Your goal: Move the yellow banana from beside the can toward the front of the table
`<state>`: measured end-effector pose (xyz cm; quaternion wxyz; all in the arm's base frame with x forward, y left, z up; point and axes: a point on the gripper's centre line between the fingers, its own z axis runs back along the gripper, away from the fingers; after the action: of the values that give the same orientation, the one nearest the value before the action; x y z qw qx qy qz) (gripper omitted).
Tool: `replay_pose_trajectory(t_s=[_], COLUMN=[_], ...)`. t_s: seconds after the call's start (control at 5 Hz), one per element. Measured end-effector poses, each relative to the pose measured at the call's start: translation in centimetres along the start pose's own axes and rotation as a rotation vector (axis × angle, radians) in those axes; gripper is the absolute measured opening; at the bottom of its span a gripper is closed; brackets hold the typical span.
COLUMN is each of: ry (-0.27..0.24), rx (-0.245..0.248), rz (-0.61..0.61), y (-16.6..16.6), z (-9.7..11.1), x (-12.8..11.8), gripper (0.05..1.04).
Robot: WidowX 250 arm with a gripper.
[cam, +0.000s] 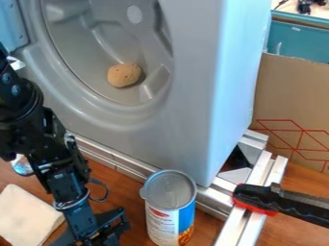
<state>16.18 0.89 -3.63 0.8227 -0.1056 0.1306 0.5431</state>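
At the far left, you have a cream cloth [24, 217] lying on the brown wooden worktop [132, 192], near the lower edge. A small shiny object [22, 168] shows beside the arm, partly hidden by it. The black arm [55, 158] comes in from the left edge and slants down to the bottom, with its hand [96, 234] low over the worktop, between the cloth and the can. You cannot tell from this angle whether the hand is spread or pressed together, nor whether it touches the cloth.

Behind the arm stands a grey washing machine [186, 103] with a wide round opening. In the lower part of that opening you can see a rounded tan lump [124, 75] with small dark spots. The can [170, 209] stands upright just to the right of the hand, apart from it; it has a grey top with a small tab on its left side and a white and blue label. Behind it, a silver metal frame [116, 161] runs along the foot of the machine and forward on the right. A tool's black handle [286, 202], edged in red, lies across the frame. Farther back on your right are a cardboard sheet [289, 96] with red lines and a teal surface [298, 41].
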Motion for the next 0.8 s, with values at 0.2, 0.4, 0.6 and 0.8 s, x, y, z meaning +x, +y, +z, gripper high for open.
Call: replay_pose_trajectory(t_s=[0.2, 0.4, 0.6, 0.8], ry=[-0.018, -0.014, -0.006, -0.040], rx=[0.001, -0.019, -0.013, -0.035], rz=[0.003, -0.013, -0.019, -0.038], y=[0.3, 0.0, 0.6, 0.5], z=[0.1, 0.1, 0.1, 1.3], x=[0.1, 0.0, -0.5, -0.8], gripper=[0.608, 0.809, 0.972, 0.997])
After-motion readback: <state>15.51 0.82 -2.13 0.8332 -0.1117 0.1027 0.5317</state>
